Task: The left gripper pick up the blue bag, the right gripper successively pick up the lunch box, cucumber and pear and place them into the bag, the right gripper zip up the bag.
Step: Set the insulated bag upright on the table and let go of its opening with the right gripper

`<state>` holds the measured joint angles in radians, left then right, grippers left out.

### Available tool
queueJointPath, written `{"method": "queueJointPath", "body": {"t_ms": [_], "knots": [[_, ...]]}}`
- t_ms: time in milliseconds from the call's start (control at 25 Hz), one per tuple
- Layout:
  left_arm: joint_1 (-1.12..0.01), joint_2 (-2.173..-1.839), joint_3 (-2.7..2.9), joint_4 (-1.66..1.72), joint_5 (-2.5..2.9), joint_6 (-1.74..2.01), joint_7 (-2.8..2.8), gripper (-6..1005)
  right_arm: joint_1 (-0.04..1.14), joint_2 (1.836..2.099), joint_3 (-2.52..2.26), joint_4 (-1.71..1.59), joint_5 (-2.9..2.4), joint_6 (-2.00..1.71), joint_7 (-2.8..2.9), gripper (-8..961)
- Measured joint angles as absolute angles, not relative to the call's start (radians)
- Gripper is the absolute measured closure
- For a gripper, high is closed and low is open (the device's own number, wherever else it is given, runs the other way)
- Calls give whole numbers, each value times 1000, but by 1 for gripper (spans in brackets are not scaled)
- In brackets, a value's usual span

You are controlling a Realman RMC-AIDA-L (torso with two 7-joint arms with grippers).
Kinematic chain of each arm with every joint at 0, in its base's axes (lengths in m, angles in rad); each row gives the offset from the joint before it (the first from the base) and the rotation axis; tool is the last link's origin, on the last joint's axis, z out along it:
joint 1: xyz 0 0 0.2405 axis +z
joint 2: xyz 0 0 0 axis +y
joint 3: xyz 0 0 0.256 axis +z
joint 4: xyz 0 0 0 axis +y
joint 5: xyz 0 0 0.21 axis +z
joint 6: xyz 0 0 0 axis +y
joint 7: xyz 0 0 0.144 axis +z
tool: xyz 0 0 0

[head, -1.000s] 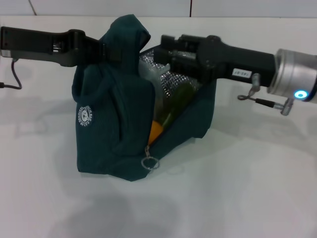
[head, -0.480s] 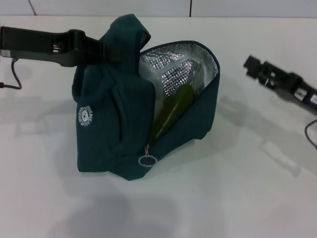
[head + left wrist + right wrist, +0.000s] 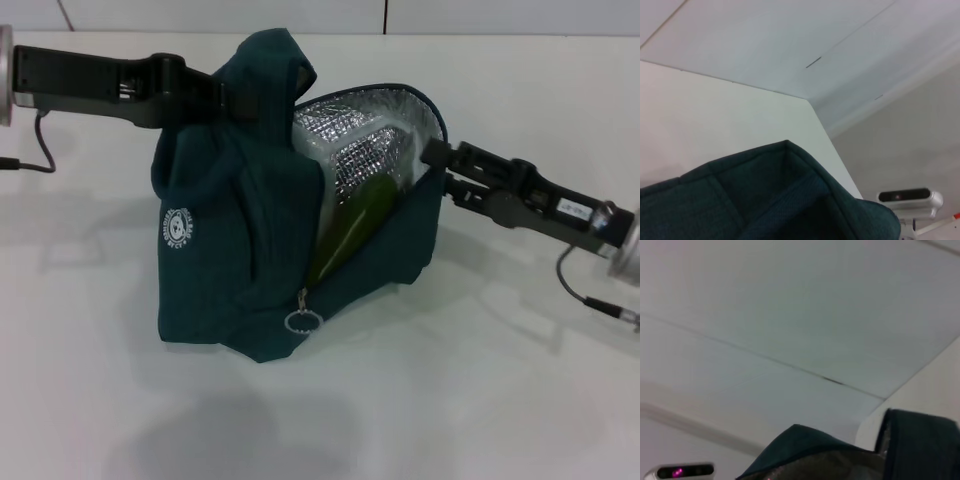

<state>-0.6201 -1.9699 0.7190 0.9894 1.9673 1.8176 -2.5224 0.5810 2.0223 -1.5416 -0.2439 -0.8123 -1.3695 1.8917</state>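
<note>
Here, item by item, largest first.

Desk (image 3: 480,400): white, plain surface carrying everything.

Blue bag (image 3: 240,260): dark teal fabric, standing near the middle of the desk, held up at its far top left. Its mouth gapes toward the right, showing silver foil lining (image 3: 360,125). A small white round logo (image 3: 177,227) sits on the left face. The zip is undone along the slanted front edge. The left wrist view shows the bag's teal fabric (image 3: 765,200) close up; the right wrist view shows its rim (image 3: 920,440).

Left hand (image 3: 235,100): on a black arm reaching in from the left edge, clamped together on the bunched fabric at the top of the bag.

Right hand (image 3: 432,152): black, with a small white label, reaching in from the right. Its tip touches or sits just beside the bag's right rim; its fingers are apart.

Cucumber (image 3: 352,222): dark green, leaning steeply inside the bag against the lining, upper end far, lower end toward the zip.

Ring zipper pull (image 3: 301,322): silver, hanging at the near low end of the opening.
</note>
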Motion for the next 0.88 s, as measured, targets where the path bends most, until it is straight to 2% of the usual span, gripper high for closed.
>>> {"method": "queueJointPath", "body": {"t_ms": [400,640,880], "knots": [[-625,-1971,718,989,1966,1816,-2522,960,620,2015,-1595,-243,-823,-1342,1891,178],[-623,-1970,717,989,1966,1816,-2522,960,614,2014,-1592,-247,-824,-1348,1877,329],[-623,-1970,719,989,1966,1816,-2522,960,614,2016,-1592,-247,-824,-1348,1869,526]]}}
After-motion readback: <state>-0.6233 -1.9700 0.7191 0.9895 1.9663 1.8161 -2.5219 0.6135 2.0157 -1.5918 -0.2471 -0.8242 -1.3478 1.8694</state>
